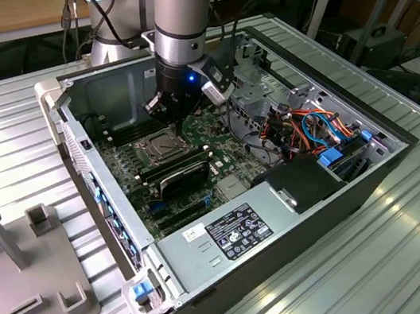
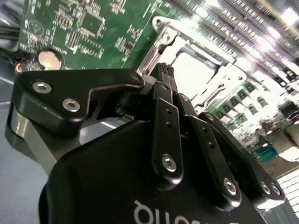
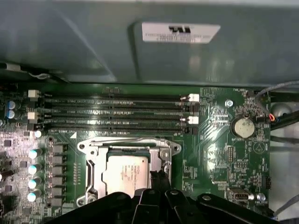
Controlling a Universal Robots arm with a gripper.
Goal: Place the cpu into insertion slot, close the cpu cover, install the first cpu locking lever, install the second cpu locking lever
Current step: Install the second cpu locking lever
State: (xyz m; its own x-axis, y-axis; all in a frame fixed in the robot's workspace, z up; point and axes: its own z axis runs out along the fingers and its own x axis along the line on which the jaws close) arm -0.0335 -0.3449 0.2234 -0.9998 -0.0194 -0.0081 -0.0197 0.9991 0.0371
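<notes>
The cpu (image 3: pixel 125 173) sat in the slot, the cover (image 3: pixel 128 145) down over it; the tool (image 3: pixel 160 179), fingers closed on nothing, pressed beside the cover's edge.

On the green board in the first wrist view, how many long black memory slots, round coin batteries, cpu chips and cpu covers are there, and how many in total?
memory slots: 4
coin battery: 1
cpu: 1
cpu cover: 1
Total: 7
</notes>
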